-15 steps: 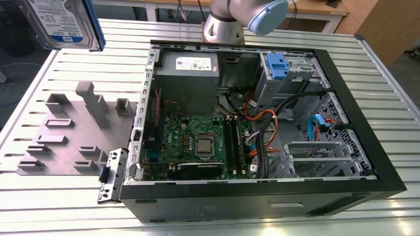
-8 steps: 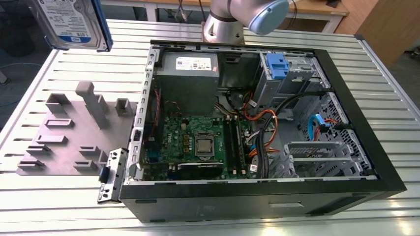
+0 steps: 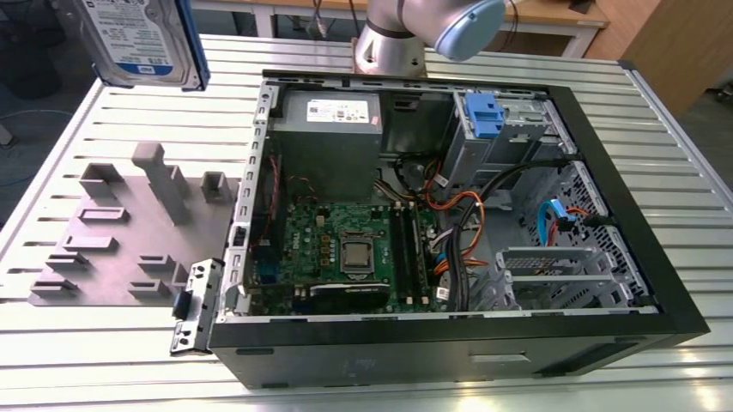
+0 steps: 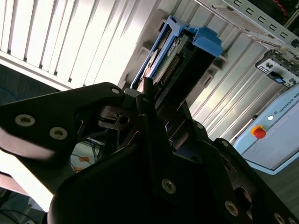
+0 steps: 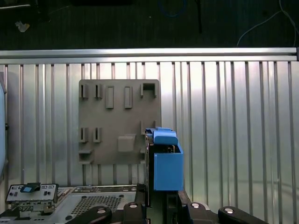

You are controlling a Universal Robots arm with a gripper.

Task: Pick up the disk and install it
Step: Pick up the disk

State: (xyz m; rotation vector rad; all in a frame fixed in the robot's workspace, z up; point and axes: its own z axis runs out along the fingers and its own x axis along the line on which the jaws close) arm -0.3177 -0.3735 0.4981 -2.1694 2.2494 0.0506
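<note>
The black two-fingered gripper (image 4: pixel 161 112) is clamped on the flat silver-grey metal disk (image 3: pixel 136 39) with blue plastic edge rails, holding it upright in the air. The disk hangs outside the open black computer case (image 3: pixel 458 343), to its left in the exterior view. It is over the grey slotted fixture plate (image 3: pixel 115 257) lying beside that case.

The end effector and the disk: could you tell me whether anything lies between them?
Nothing does. In the second wrist view, the end effector is shut directly on the disk, with no gap and no other thing between them.
</note>
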